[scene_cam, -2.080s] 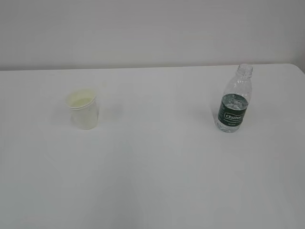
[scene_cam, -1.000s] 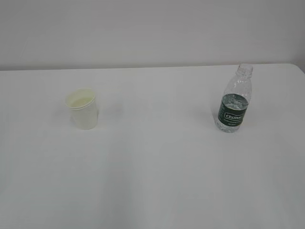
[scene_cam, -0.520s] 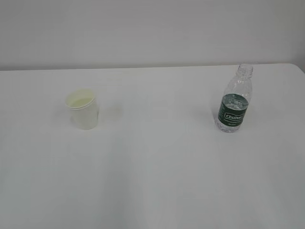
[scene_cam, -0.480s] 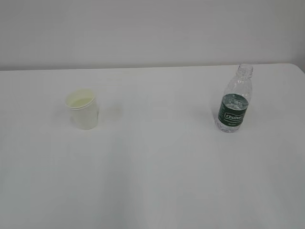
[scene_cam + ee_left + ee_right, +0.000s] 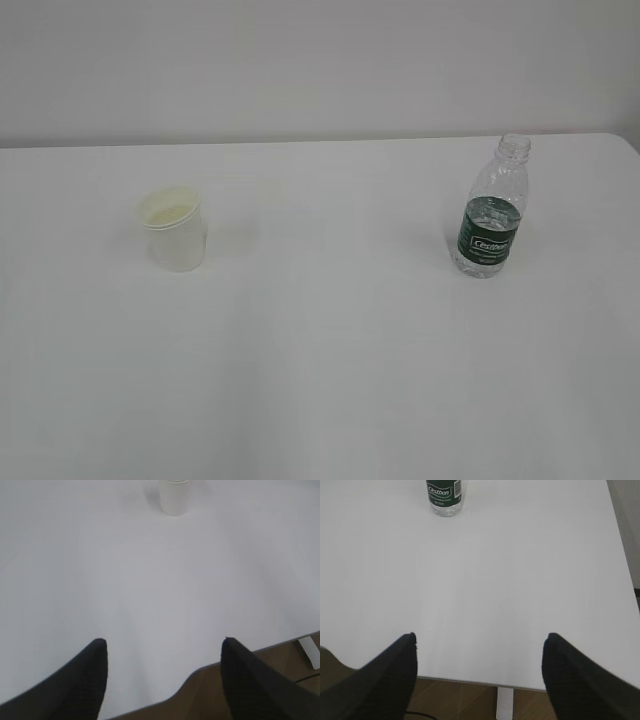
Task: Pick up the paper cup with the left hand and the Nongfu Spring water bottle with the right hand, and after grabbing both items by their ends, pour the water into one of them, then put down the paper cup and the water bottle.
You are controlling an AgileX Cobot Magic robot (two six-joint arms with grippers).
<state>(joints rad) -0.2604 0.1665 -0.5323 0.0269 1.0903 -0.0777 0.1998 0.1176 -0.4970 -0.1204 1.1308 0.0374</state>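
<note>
The paper cup [image 5: 176, 228] stands upright on the left of the white table [image 5: 330, 330]; its lower body shows at the top of the left wrist view [image 5: 174, 496]. The Nongfu Spring water bottle [image 5: 493, 208], clear with a dark green label and no cap, stands upright on the right with water in its lower part; the right wrist view shows its label end [image 5: 445, 496]. My left gripper [image 5: 164, 641] is open over the table's near edge, far short of the cup. Open too, my right gripper [image 5: 480, 636] hangs at the near edge, far from the bottle. Neither arm shows in the exterior view.
The table's near edge [image 5: 210, 665] runs under both grippers, with brown floor [image 5: 460, 700] and a white table leg [image 5: 504, 702] below it. The table's right edge [image 5: 620, 545] lies right of the bottle. A pale wall [image 5: 320, 60] stands behind the table.
</note>
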